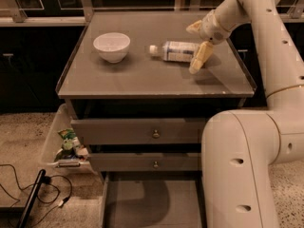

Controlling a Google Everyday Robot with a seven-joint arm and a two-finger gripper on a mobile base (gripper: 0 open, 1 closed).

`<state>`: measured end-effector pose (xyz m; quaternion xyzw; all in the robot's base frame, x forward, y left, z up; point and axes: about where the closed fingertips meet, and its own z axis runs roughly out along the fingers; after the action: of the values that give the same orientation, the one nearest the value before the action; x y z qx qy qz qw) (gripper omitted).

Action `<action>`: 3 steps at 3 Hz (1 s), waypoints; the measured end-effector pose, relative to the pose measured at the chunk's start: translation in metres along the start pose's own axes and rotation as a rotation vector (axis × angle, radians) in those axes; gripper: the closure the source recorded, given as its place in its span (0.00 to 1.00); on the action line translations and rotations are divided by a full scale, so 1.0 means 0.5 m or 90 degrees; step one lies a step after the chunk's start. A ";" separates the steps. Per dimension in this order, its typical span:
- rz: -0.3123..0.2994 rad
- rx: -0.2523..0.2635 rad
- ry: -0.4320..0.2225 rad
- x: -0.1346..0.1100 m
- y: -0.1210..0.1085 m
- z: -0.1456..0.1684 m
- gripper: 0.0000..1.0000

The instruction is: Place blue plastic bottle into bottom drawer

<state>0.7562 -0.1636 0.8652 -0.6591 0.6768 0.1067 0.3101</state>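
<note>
Partly behind arm (237,175), bottom drawer (152,201); end effector (196,44) spread apart at blue plastic bottle (175,51).

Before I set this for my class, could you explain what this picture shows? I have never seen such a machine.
The big white shape on the right is a robot's jointed arm, which ends in a two-fingered hand. A single camera looks down on a grey cabinet; where it is mounted cannot be told. On the cabinet top stands a white bowl, and a small plastic bottle lies on its side. The hand is at the bottle's base end, its fingers spread open, holding nothing. Below, the bottom drawer is pulled out.
</note>
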 end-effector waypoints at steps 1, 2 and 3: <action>0.005 -0.017 0.007 0.004 0.000 0.038 0.00; 0.005 -0.017 0.007 0.005 0.000 0.039 0.19; 0.005 -0.017 0.007 0.005 0.000 0.039 0.42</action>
<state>0.7619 -0.1547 0.8485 -0.6609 0.6798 0.1132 0.2971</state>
